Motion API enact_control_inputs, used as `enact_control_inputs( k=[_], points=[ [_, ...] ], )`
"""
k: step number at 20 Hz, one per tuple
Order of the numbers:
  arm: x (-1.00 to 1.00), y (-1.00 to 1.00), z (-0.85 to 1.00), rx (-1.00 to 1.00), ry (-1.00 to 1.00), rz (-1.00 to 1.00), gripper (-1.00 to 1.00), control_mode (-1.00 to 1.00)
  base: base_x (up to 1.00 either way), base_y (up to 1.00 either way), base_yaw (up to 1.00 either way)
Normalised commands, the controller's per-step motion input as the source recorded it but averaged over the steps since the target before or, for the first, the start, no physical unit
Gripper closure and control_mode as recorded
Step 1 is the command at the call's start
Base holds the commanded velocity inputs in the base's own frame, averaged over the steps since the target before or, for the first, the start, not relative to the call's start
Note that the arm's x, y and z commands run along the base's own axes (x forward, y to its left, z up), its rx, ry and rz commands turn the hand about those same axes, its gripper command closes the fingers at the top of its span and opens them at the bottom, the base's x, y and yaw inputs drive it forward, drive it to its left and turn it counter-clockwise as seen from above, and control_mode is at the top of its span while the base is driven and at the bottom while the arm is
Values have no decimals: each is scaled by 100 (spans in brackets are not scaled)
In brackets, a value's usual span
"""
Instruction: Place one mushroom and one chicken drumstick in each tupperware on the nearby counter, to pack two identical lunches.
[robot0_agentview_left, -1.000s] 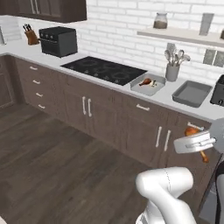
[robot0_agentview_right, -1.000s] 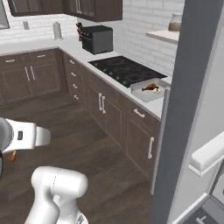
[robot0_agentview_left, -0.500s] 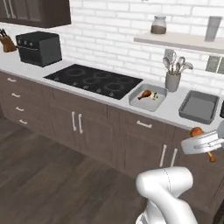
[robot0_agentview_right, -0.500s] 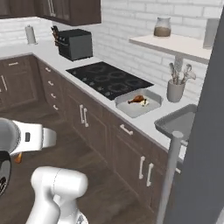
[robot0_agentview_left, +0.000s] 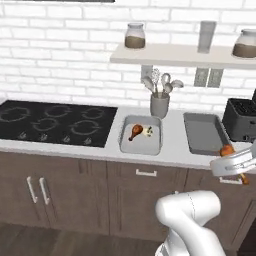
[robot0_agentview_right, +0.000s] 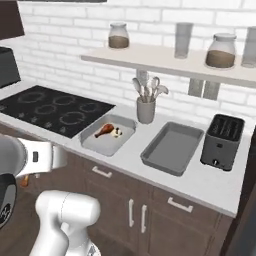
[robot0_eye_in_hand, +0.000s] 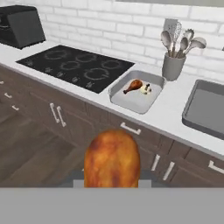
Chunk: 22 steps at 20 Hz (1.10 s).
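Note:
My gripper (robot0_agentview_left: 233, 163) hangs in front of the counter (robot0_agentview_left: 172, 146) at the right, shut on an orange-brown chicken drumstick (robot0_agentview_left: 227, 150). In the hand view that drumstick (robot0_eye_in_hand: 112, 159) looms close at the bottom and hides the fingertips. The light grey tupperware (robot0_agentview_left: 129, 145) holds another drumstick (robot0_agentview_left: 135, 131) and a beige mushroom (robot0_agentview_left: 148, 132) side by side. The hand view shows the same tub (robot0_eye_in_hand: 131, 101), drumstick (robot0_eye_in_hand: 133, 86) and mushroom (robot0_eye_in_hand: 145, 89). Right of it lies the darker grey tupperware (robot0_agentview_left: 204, 132), with nothing in it, as the right base view (robot0_agentview_right: 173, 147) confirms.
A black toaster (robot0_agentview_right: 222, 142) stands right of the dark tub. A grey utensil holder (robot0_agentview_left: 159, 105) sits behind the light tub. The black cooktop (robot0_agentview_left: 55, 122) lies to the left. A wall shelf (robot0_agentview_left: 185, 55) carries jars. Dark cabinets with bar handles (robot0_agentview_left: 146, 173) run below.
The base has turned right and moved closer to the counter, so both tubs have come nearer and more central. The drumstick stays in my shut gripper.

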Motion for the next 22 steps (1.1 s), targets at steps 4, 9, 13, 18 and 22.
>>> enact_control_inputs(
  k=[4,9,13,18,22],
  points=[
    [0,0,0,0,0,0,100,100,100,25,-75],
    [0,0,0,0,0,0,100,100,99,19,-75],
    [26,0,-16,-6,5,-31,100,-100,34,1,-35],
    [60,-24,-45,-6,26,-40,100,-100,0,0,0],
    [63,-93,-46,1,25,-11,100,-100,0,0,0]
  ],
)
